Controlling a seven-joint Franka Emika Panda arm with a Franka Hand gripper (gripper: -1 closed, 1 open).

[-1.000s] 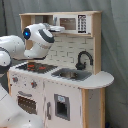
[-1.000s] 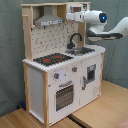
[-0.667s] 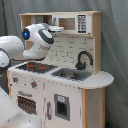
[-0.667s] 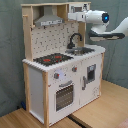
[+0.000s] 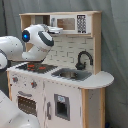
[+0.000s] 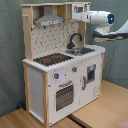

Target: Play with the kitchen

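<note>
First exterior view: the kitchen [image 5: 60,75] stands at centre frame. The arm's wrist reaches in from 9 o'clock, and the hand [image 5: 56,30] sits high against the upper shelf, with the hob [image 5: 36,66] below it at 7 o'clock.

Second exterior view: the hand [image 6: 79,16] enters from 3 o'clock at shelf height, with the sink [image 6: 80,50] directly below at 6 o'clock. Whether the hand is wide or narrow cannot be told.

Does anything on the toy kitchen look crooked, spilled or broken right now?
Nothing stands out. The kitchen stands upright, oven door shut, hob and sink free of spills, faucet upright. The arm reaches toward the upper shelf.
</note>
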